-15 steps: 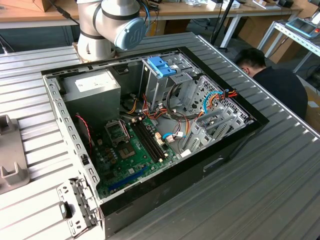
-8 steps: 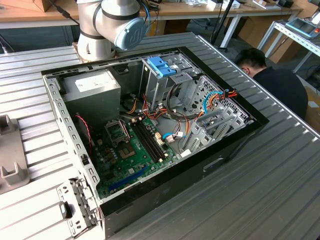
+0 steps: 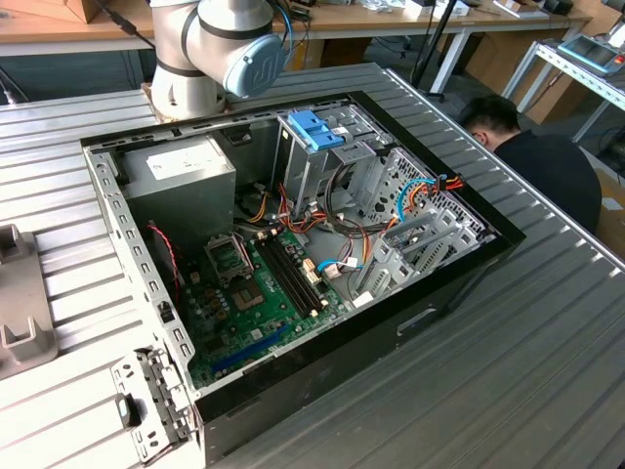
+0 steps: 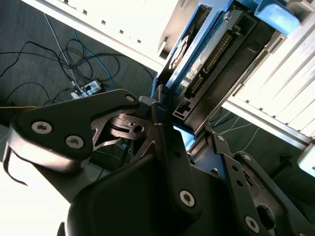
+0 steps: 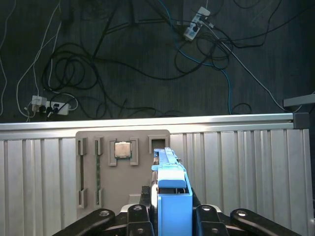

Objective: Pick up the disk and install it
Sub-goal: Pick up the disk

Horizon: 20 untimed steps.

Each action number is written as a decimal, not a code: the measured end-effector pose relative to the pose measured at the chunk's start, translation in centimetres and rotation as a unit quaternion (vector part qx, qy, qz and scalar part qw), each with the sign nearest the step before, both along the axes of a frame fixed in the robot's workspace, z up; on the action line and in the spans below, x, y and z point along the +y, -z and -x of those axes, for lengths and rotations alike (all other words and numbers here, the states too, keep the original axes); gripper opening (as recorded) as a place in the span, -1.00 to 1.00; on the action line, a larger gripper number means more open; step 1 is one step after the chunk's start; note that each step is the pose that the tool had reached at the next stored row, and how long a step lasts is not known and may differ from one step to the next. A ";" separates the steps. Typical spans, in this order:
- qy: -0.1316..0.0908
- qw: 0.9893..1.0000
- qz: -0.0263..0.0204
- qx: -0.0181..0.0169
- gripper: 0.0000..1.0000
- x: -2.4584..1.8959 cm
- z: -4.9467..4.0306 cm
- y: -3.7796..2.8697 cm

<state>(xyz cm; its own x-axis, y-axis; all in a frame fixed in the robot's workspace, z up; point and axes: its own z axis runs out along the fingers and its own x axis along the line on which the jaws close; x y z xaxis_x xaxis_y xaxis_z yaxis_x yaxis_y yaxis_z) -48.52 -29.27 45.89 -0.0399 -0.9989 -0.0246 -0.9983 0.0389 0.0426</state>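
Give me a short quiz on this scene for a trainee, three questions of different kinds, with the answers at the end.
1. True or false: the gripper is shut on the disk.
2. In the first wrist view, what sits in the grey fixture on the ribbed table? A, a square silver chip; B, a screwdriver; C, a fan.
3. Fill in: in the exterior view, the person is on that view's ___ side of the open computer case.
Key: 1 true. 2 A. 3 right.
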 end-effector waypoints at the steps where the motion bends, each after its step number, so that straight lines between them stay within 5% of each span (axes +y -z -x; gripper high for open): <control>1: 0.000 1.000 0.000 0.000 -0.26 0.00 0.00 -0.03; 20: 0.000 1.000 0.000 0.000 -0.26 0.00 0.00 -0.49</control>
